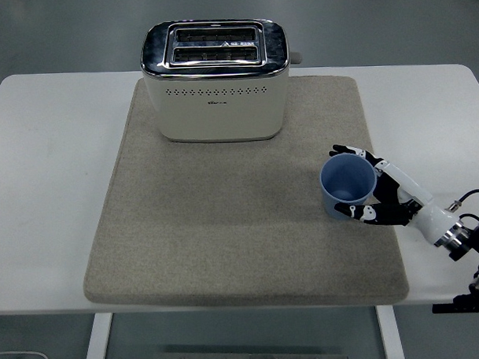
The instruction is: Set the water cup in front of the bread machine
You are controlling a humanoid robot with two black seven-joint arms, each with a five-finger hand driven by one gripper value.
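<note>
Upright blue cup [347, 187], right of toaster [215, 79]

One blue cup [348, 187], one toaster [215, 79], one mat [225, 227], one table [50, 155], one robot hand [382, 194].

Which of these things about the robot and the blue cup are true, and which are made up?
1. The right hand is wrapped around the blue cup. True.
2. The cup lies on its side. False: it stands upright with its mouth up.
3. The cup sits on the grey mat. True.
4. The cup is right in front of the toaster. False: it is off to the right, near the mat's right edge.
5. Bread sticks out of the toaster. False: no bread sticks out of its slots.
</note>
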